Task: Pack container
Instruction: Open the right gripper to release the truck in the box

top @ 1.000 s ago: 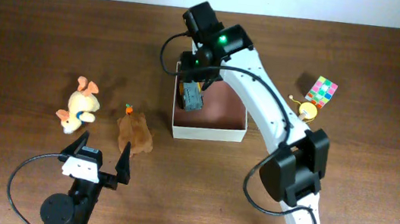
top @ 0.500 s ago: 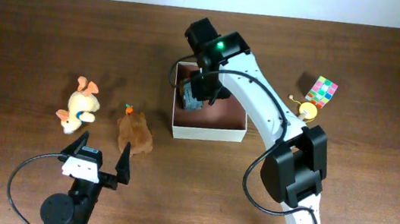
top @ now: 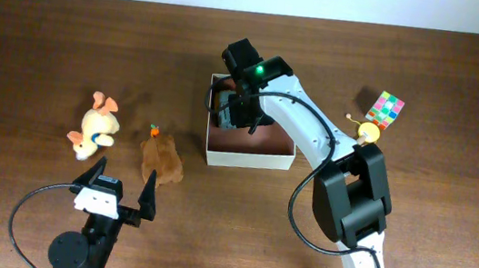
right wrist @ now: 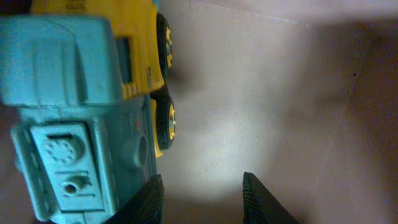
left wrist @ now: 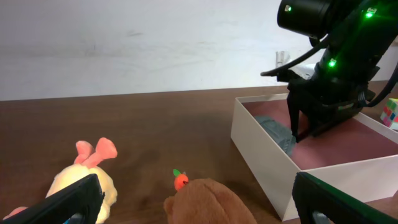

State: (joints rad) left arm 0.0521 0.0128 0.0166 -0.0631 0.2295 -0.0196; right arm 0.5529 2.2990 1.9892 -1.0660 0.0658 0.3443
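Right pincer point(right wrist: 202, 186) (jaws slightly apart, empty) hangs inside container point(top: 250, 159) beside truck point(right wrist: 81, 124).

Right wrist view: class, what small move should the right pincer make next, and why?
Probably open the right pincer wider and shift it left, to grasp the truck. The toy truck already lies on the container floor beside its fingers, and nothing sits between them. The brown plush and the cream plush wait on the table outside.

The table point(top: 50, 38) looks wooden, truck point(right wrist: 81, 124) plastic, container point(top: 250, 159) matt
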